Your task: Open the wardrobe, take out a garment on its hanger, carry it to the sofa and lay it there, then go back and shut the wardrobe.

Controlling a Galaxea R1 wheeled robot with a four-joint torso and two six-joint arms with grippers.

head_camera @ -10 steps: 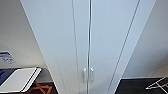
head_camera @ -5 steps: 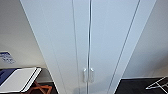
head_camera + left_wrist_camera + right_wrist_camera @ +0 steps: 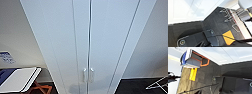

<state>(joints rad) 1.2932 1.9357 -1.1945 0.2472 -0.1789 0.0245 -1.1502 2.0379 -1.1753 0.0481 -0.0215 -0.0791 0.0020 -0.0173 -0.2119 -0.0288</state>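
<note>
The tall white wardrobe (image 3: pixel 87 37) stands straight ahead in the head view, both panelled doors closed. Its two small vertical white handles (image 3: pixel 88 75) sit side by side low on the centre seam. The wardrobe's white base (image 3: pixel 186 11) meets dark carpet in the left wrist view, and its lower front (image 3: pixel 228 54) appears in the right wrist view. The garment, the hanger and the sofa are hidden or out of view.
A white-topped table on orange legs (image 3: pixel 22 80) stands to the wardrobe's left, seen again as table (image 3: pixel 194 59). A white wire rack (image 3: pixel 157 86) stands on the dark carpet to the right, rack (image 3: pixel 233 16). An orange floor patch (image 3: pixel 228 37) lies near the robot.
</note>
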